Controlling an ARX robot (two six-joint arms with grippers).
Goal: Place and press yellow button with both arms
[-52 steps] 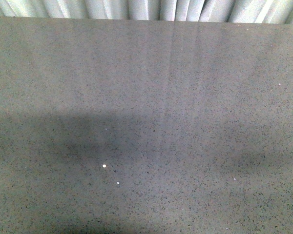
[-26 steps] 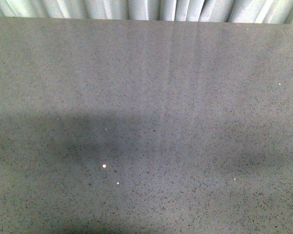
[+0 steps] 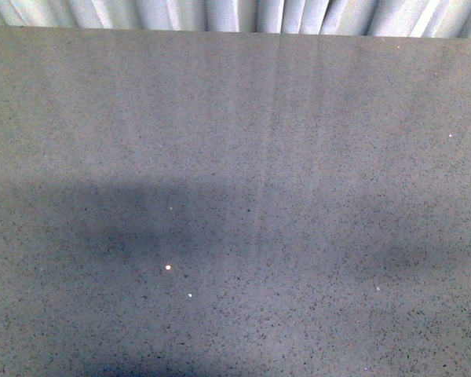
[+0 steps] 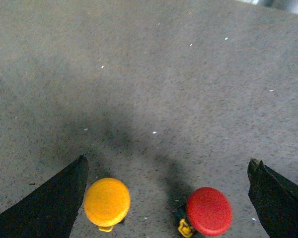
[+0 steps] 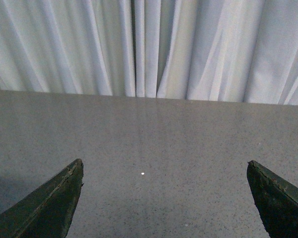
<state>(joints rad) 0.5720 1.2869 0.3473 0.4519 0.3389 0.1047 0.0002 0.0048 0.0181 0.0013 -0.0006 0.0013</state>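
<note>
In the left wrist view the yellow button (image 4: 107,202) stands on the grey table with its round orange-yellow cap facing the camera. It sits beyond the tips of the two black fingers of my open left gripper (image 4: 166,166), apart from them. My right gripper (image 5: 164,166) is open and empty over bare table, its two dark fingers (image 5: 54,201) wide apart. Neither arm nor the yellow button shows in the front view.
A red button (image 4: 209,211) with a yellow clip stands next to the yellow one, also beyond the left jaws. The speckled grey table (image 3: 235,157) ends at a far edge with a white curtain (image 5: 149,44) behind it.
</note>
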